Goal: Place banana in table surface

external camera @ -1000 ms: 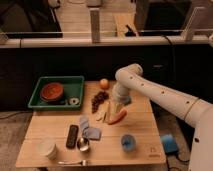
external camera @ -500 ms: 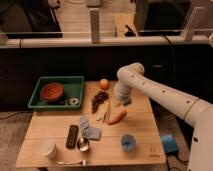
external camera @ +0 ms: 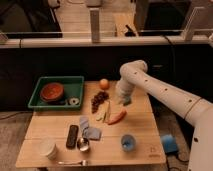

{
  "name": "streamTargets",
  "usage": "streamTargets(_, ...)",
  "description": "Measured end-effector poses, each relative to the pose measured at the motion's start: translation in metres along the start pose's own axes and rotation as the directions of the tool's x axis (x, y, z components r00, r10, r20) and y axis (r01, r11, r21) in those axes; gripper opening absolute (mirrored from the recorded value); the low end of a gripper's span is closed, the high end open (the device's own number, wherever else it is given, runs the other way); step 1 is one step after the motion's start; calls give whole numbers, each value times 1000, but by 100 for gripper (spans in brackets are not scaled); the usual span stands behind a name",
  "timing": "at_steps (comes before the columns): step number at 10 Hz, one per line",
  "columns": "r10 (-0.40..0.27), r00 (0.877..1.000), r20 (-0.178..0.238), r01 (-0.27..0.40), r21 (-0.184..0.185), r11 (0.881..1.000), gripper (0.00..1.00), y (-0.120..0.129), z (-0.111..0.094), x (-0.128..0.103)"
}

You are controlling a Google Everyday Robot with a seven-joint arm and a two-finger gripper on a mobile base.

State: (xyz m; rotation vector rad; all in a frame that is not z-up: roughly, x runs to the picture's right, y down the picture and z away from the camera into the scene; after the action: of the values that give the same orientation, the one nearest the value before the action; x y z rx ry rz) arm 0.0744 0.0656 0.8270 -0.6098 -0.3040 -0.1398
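Observation:
The banana (external camera: 106, 112) is a slim pale yellow-green fruit. It lies on the wooden table surface (external camera: 140, 127) near the middle, between the dark grapes (external camera: 99, 100) and the orange-red carrot (external camera: 116, 117). My gripper (external camera: 123, 100) hangs from the white arm just right of and above the banana, over the carrot's far end. It is not touching the banana. Nothing shows in the gripper.
A green tray (external camera: 75, 82) at the back left holds a red bowl (external camera: 52, 91). An orange (external camera: 103, 83) sits by the grapes. Near the front are a blue cloth (external camera: 90, 131), a dark bar (external camera: 72, 136), a white cup (external camera: 48, 148) and a blue cup (external camera: 128, 142).
My gripper has shifted a little to the right, away from the banana. The banana and carrot lie where they were.

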Motion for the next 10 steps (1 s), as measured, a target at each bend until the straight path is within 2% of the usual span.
streamTargets(1, -14, 1000, -9, 14, 6, 1000, 11, -2, 1, 1)
streamTargets(3, -98, 995, -26, 99, 28, 995, 32, -12, 3, -4)
streamTargets(6, -182, 983, -31, 184, 76, 980, 62, -17, 8, -9)
streamTargets(8, -252, 967, -45, 255, 92, 963, 77, -19, 16, -16)
streamTargets(9, -294, 954, -64, 299, 98, 949, 80, -18, 22, -18)
streamTargets(10, -345, 934, -88, 353, 96, 931, 80, -17, 31, -25)
